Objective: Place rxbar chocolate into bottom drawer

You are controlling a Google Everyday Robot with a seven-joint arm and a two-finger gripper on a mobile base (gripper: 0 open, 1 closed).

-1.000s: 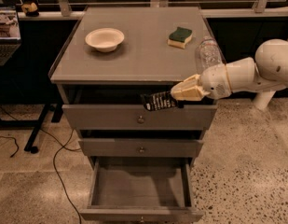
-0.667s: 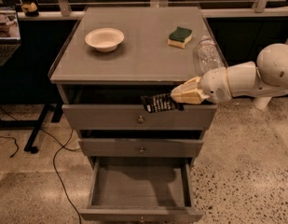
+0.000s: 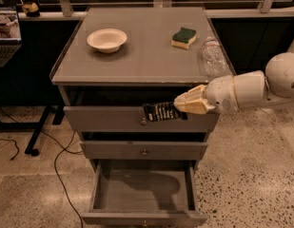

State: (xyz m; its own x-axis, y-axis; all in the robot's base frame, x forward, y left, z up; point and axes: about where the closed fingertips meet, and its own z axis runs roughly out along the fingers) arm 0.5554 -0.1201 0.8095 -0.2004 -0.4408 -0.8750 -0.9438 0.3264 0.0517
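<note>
The rxbar chocolate (image 3: 161,111), a flat black bar with pale lettering, is held level in front of the top drawer's front panel, below the cabinet top's front edge. My gripper (image 3: 183,107) is shut on its right end, with the cream fingers (image 3: 193,101) pointing left and the white arm reaching in from the right. The bottom drawer (image 3: 142,190) is pulled out below, showing its flat grey floor, and sits well under the bar.
A grey cabinet top (image 3: 144,56) carries a white bowl (image 3: 107,39), a green-and-yellow sponge (image 3: 183,37) and a clear plastic bottle (image 3: 212,57) at the right edge. The top drawer (image 3: 108,118) and the middle drawer (image 3: 143,150) are shut. Cables lie on the speckled floor at left.
The gripper and the bar have moved slightly down and left in front of the top drawer. Nothing else has moved.
</note>
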